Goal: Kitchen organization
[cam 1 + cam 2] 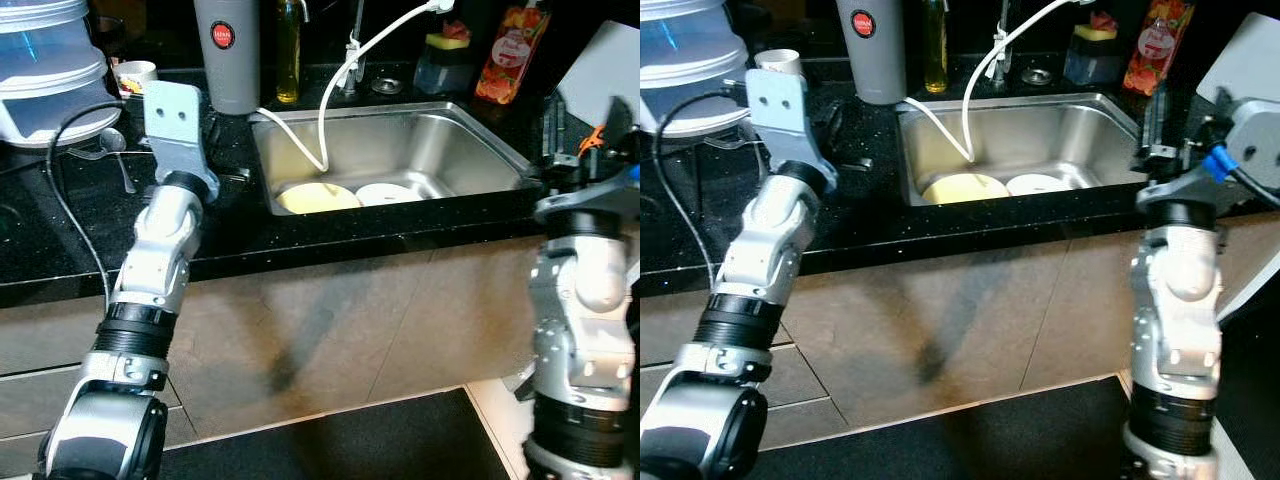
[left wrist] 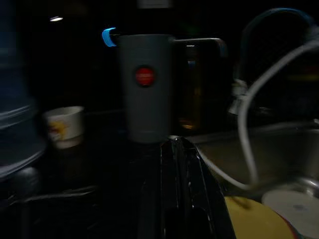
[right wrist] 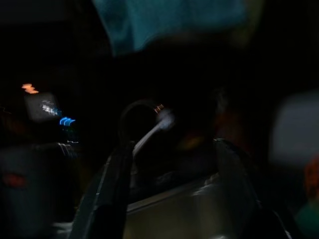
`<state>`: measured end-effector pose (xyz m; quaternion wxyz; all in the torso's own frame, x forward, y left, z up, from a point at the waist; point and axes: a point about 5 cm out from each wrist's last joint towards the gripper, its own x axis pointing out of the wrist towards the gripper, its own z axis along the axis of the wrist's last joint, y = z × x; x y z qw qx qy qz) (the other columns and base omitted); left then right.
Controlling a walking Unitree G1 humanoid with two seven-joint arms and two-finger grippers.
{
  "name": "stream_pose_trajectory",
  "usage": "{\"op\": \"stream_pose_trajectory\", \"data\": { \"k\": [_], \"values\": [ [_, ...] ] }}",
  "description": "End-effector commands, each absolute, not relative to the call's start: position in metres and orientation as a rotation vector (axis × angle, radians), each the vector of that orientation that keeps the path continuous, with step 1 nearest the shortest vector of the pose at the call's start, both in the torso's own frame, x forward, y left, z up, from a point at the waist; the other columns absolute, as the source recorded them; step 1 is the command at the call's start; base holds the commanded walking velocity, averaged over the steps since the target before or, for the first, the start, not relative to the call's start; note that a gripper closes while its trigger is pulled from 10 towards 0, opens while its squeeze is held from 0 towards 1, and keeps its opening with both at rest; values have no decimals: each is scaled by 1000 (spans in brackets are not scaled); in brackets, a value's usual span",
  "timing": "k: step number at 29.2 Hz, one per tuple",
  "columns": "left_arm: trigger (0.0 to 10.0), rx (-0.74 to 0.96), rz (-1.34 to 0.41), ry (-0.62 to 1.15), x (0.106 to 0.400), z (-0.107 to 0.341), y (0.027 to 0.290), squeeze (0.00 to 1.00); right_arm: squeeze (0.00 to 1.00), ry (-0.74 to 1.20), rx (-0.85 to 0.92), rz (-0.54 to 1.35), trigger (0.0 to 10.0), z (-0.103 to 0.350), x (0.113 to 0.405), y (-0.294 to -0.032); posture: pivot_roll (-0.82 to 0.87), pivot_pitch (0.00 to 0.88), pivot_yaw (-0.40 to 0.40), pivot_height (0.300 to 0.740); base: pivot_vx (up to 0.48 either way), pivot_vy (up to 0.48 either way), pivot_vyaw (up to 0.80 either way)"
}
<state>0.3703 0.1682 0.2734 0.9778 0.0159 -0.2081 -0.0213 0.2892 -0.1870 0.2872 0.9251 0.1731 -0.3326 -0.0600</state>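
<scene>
Left gripper (image 2: pixel 182 189) over dark surface (image 1: pixel 60 215) near sink (image 1: pixel 480 140), jaws together; right gripper (image 3: pixel 169 194) beside sink, jaws apart.

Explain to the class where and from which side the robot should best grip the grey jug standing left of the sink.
Probably the grey jug's straight upright body, approached level from the front with the left gripper, which already faces it. No handle shows on the jug.

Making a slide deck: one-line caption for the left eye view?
Both grippers raised beside a steel sink holding two plates.
</scene>
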Motion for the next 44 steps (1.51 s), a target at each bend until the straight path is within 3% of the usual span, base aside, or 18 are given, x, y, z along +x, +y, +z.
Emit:
{"op": "stream_pose_trajectory", "data": {
  "k": [1,4,7,19,22,23,32,34,37,44],
  "values": [
    [10000,22,-11,-393,369,268,174,0,0,-664,432,-93,10000,286,290,-181,-19,14,5,740,0,0,0],
    [10000,-13,-3,-350,367,259,171,0,0,-621,470,-41,10000,279,294,-160,-12,21,-1,740,0,0,0],
    [10000,-24,-36,-339,364,254,161,0,0,-585,473,-57,10000,273,297,-156,-10,19,-2,740,0,0,0],
    [10000,-170,-204,-264,352,244,107,0,0,-529,472,-232,10000,265,304,-187,-25,15,-17,740,0,0,0],
    [10000,-136,-229,-306,351,251,104,0,0,-499,480,-274,10000,260,305,-191,-30,14,-17,740,0,0,0],
    [10000,-52,-245,-361,350,258,103,0,0,-505,468,-298,10000,261,305,-198,-29,16,-22,740,0,0,0],
    [10000,-26,-244,-426,350,277,107,0,0,-553,414,-324,10000,271,303,-208,-36,18,-23,740,0,0,0],
    [10000,-132,-189,-396,358,282,122,0,0,-593,344,-307,10000,278,301,-205,-29,20,-22,740,0,0,0],
    [10000,-79,-107,-414,364,286,140,0,0,-582,364,-303,10000,277,302,-203,-31,19,-20,740,0,0,0],
    [10000,19,-56,-437,365,290,154,0,0,-578,352,-301,10000,276,302,-202,-24,23,-18,740,0,0,0]
  ]
}}
